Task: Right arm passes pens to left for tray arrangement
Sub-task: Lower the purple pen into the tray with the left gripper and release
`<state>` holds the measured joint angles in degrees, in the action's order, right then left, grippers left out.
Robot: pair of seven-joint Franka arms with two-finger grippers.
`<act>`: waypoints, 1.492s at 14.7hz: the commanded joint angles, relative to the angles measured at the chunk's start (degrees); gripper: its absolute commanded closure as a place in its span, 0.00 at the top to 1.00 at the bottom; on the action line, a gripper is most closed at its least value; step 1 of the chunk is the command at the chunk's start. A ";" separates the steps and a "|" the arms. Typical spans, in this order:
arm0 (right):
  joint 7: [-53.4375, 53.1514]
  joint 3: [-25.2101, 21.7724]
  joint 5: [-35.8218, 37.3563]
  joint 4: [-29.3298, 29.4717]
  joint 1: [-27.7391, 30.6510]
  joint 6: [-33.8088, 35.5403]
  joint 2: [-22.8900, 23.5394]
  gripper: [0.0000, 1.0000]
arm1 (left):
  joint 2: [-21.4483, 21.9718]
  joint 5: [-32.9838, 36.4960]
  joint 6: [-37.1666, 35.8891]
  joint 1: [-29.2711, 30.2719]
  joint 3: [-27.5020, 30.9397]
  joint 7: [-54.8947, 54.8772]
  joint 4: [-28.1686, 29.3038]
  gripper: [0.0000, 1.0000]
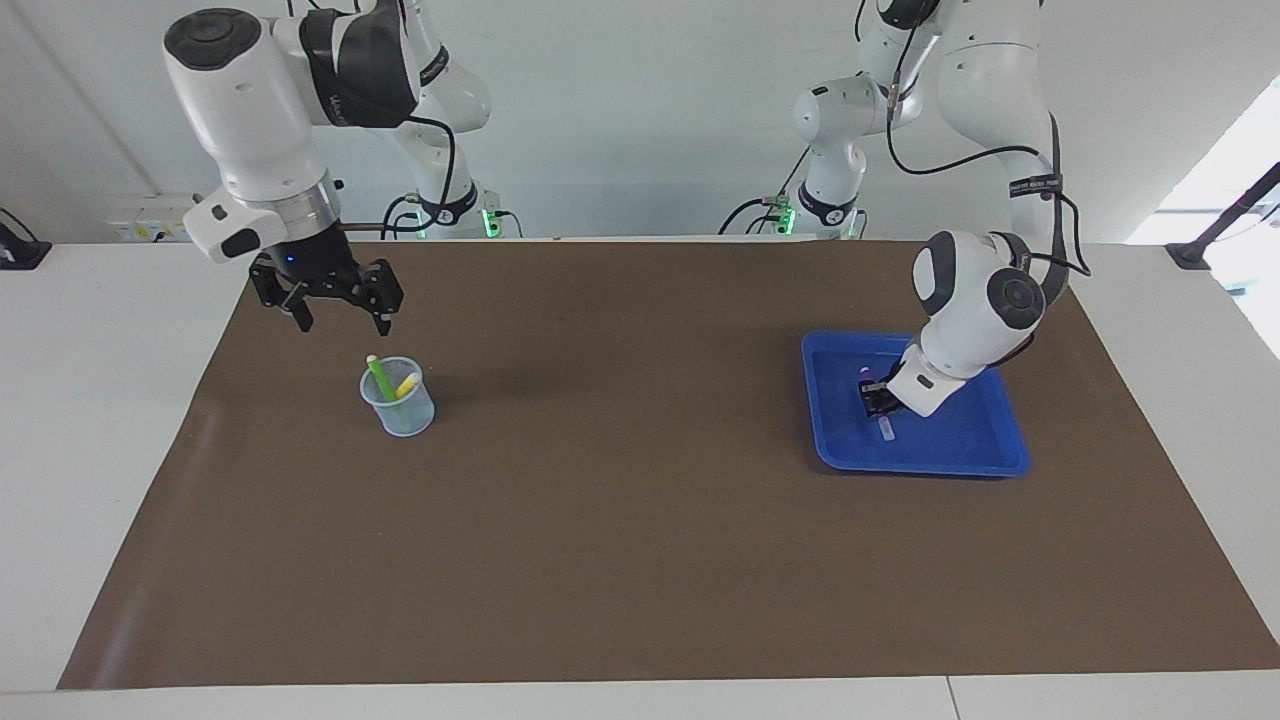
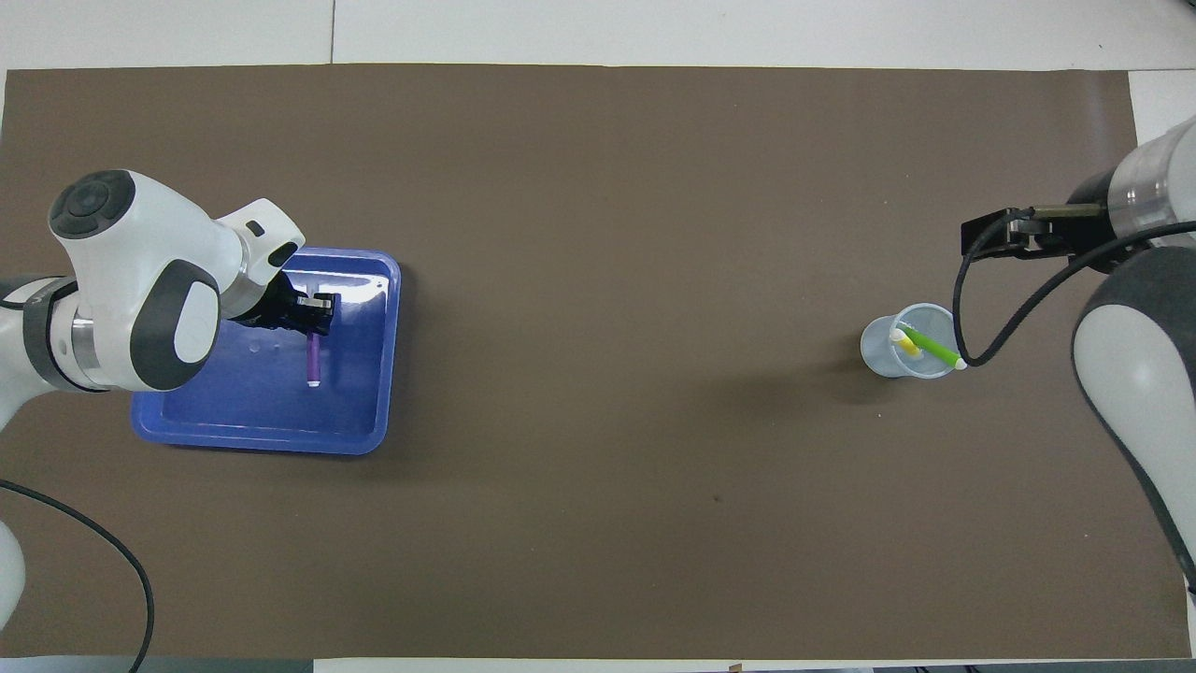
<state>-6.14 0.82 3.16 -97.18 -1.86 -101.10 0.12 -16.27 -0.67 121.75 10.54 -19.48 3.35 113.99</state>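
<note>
My left gripper (image 1: 878, 396) (image 2: 313, 314) is down inside the blue tray (image 1: 960, 440) (image 2: 206, 411), shut on the purple pen (image 1: 886, 427) (image 2: 313, 360). The pen's pale tip points away from the robots and sits low over the tray floor; I cannot tell if it touches. The green pen (image 1: 378, 378) (image 2: 927, 347) and the yellow pen (image 1: 407, 385) (image 2: 904, 345) stand in a small translucent cup (image 1: 400, 412) (image 2: 888, 350). My right gripper (image 1: 343, 322) (image 2: 981, 238) hangs open and empty over the mat just beside that cup.
A brown mat (image 1: 620, 520) covers most of the white table. The cup stands toward the right arm's end, the tray toward the left arm's end. A black cable (image 2: 972, 318) loops from the right wrist over the cup's edge in the overhead view.
</note>
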 commanded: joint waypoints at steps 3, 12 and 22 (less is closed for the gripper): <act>1.83 0.06 2.12 -0.47 -0.08 5.46 -3.28 1.00 | -0.25 1.20 -1.08 -0.26 0.32 -1.06 -0.61 0.00; 2.10 2.87 2.12 -3.00 -0.16 3.64 -2.76 1.00 | 0.63 0.50 -3.17 0.61 0.24 -0.45 -1.05 1.00; 3.58 6.74 6.41 -19.70 -0.25 -13.85 -0.91 0.99 | 10.90 -21.02 -18.04 3.77 0.68 17.19 -10.46 1.00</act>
<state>-4.84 6.42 7.60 -112.57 -2.61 -111.13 -0.17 -8.51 -18.06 104.96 13.22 -18.98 16.10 102.59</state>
